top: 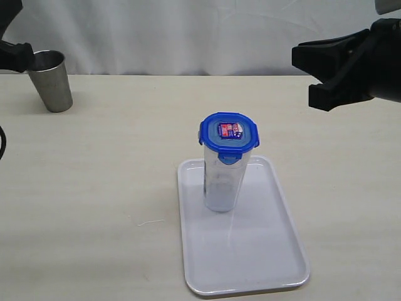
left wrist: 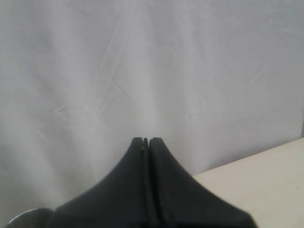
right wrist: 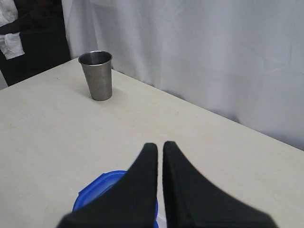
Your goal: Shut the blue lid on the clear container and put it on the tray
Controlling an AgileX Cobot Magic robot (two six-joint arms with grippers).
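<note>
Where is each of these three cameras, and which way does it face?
Exterior view: off the arms, looking down at tray and clear container; left arm and right arm at top corners.
Left wrist view: on left arm, facing white curtain; shut left gripper shows.
Right wrist view: on right arm, facing steel cup; shut right gripper shows.
Shared: exterior and right wrist show steel cup and blue lid.

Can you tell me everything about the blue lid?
The blue lid is bright blue and looks like plastic, a rounded square with flaps at its sides. A red-and-white sticker sits on top. It lies flat on the clear container, which stands upright on the white tray. The front flap is folded down. Nothing else touches it.
</note>
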